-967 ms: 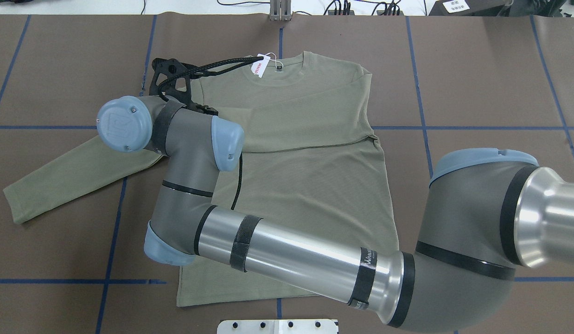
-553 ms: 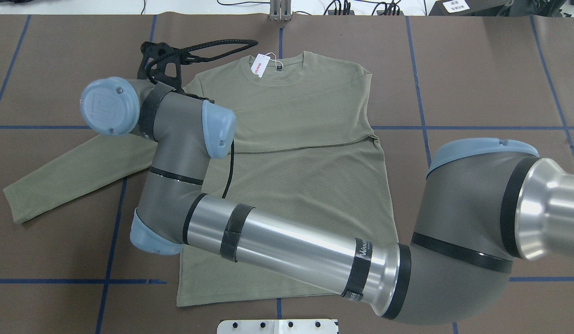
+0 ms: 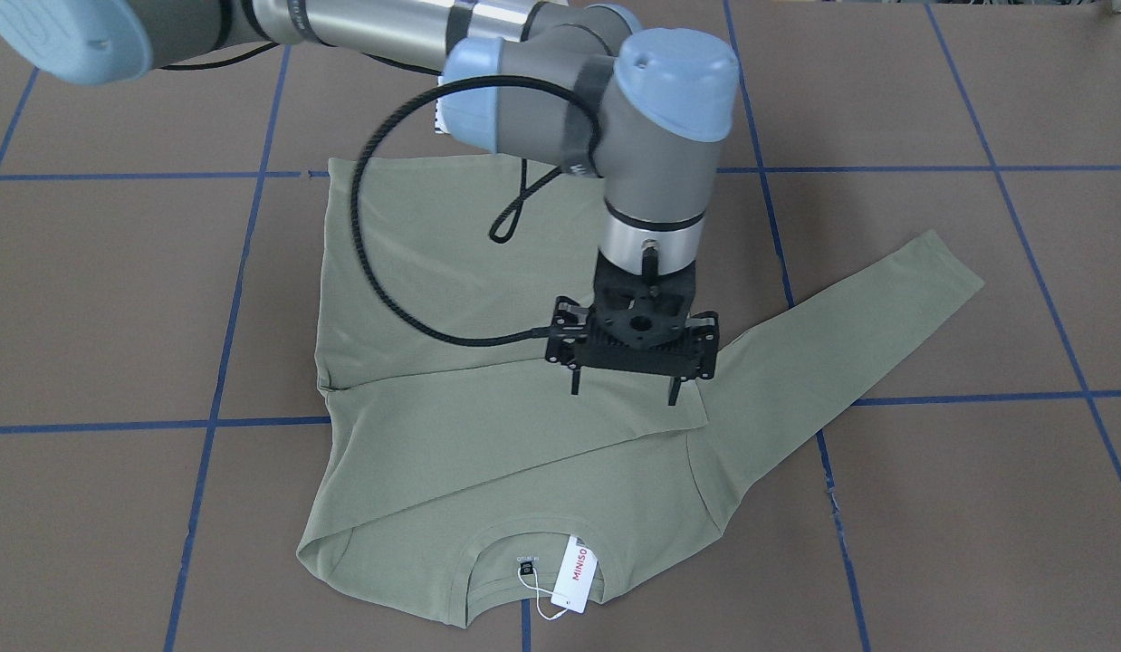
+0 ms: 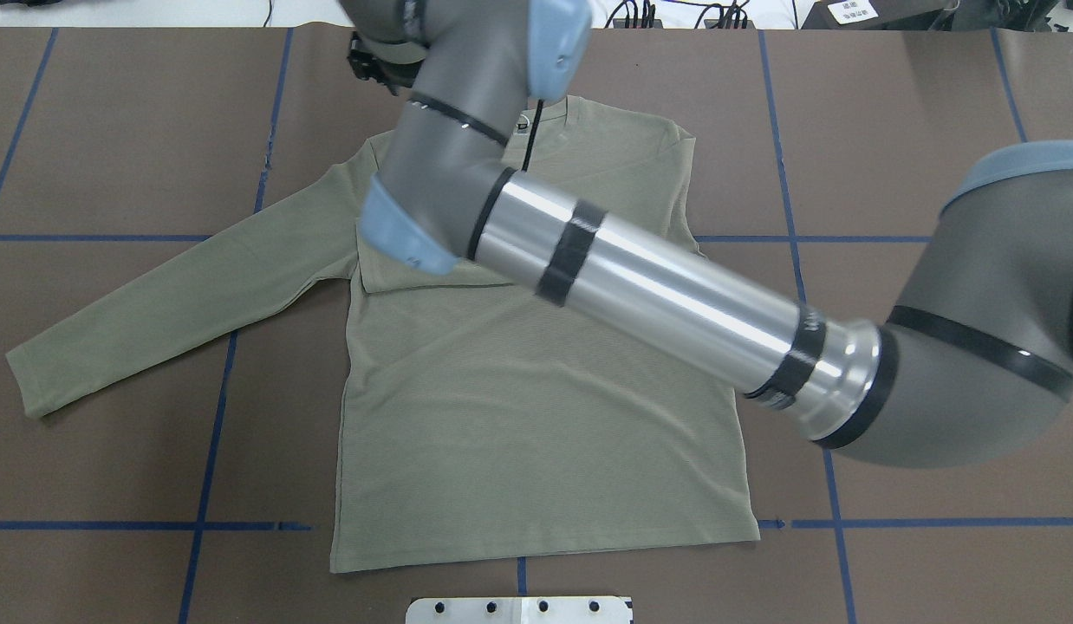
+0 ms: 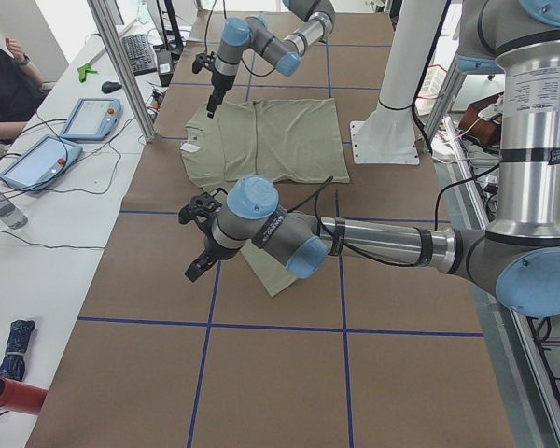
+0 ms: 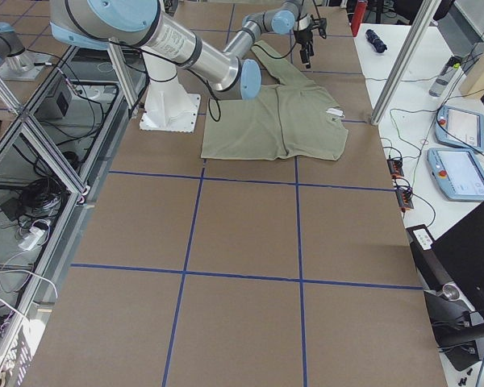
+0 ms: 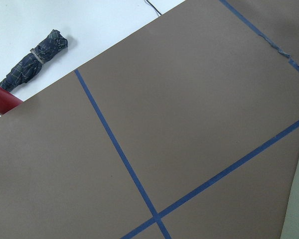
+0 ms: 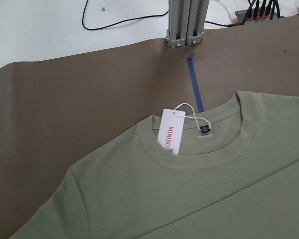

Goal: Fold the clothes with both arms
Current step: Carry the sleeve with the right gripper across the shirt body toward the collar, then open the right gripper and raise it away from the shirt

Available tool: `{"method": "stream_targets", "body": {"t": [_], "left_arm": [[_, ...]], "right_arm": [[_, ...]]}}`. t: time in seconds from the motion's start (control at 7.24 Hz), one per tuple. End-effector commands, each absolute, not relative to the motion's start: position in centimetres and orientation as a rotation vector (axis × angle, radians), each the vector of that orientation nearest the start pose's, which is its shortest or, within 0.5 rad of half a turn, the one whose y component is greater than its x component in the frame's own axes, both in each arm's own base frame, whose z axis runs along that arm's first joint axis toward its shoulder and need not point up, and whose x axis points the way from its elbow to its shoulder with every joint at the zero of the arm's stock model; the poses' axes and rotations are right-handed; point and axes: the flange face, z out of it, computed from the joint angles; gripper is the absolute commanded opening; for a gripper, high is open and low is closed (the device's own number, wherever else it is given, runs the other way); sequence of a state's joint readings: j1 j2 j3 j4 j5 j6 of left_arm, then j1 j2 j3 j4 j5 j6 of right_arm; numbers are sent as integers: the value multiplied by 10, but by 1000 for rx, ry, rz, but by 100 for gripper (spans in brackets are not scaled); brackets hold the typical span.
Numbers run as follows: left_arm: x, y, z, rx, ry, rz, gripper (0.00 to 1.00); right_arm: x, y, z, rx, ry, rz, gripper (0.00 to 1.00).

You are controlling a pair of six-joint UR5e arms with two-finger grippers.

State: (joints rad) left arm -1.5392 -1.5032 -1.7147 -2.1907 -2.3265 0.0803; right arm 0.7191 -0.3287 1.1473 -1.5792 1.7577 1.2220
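Observation:
The olive-green shirt [image 4: 536,416] lies flat, front up, on the brown table, neck toward the far edge. Its left sleeve [image 3: 488,444] is folded across the chest and its right sleeve [image 4: 155,303] lies spread out to the side. The white MINISO tag [image 3: 577,572] sits at the neck and also shows in the right wrist view [image 8: 171,130]. My right arm [image 4: 658,286] reaches across the shirt. My right gripper [image 3: 625,391] hangs open and empty high above the shirt. My left gripper [image 5: 198,247] hovers over bare table past the right sleeve's end; I cannot tell whether it is open.
The white pedestal plate [image 4: 519,609] sits at the near edge. An aluminium post [image 8: 185,22] stands behind the neck. Tablets [image 5: 89,117] and a seated person are along the far side. A rolled dark umbrella [image 7: 35,59] lies off the mat.
My right arm has swung from the shirt's right shoulder toward the far edge by the neck and risen. The right sleeve is now uncovered. The shirt has not visibly moved.

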Motion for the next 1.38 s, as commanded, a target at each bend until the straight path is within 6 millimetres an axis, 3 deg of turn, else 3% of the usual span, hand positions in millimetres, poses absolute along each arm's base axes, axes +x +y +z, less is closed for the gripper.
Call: {"method": "stream_targets", "body": {"t": [0.0,0.28,0.41,0.55,0.69,0.83,0.97,1.24], "left_arm": [[15,-453,564,659,825,360,100],[71,-400,594,680,801,312,100],[96,-386,601,643,823,359,100],[120,-378,604,627,822,408,100],[141,-372,608,630,794,444,100],[158,-362,613,615,783,479,100],[167,-351,620,602,770,504,100],[186,-343,629,595,740,537,100]], "right_arm": [[-391,-645,110,242,-804,94,100],[-259,-658,213,241,-796,-51,100],[-200,-652,270,223,-808,-87,100],[-155,-631,322,232,-794,-141,100],[-123,-606,359,231,-775,-140,100],[-107,-585,387,227,-757,-171,100],[-101,-567,400,234,-754,-179,100],[-97,-565,406,234,-753,-167,100]]}}
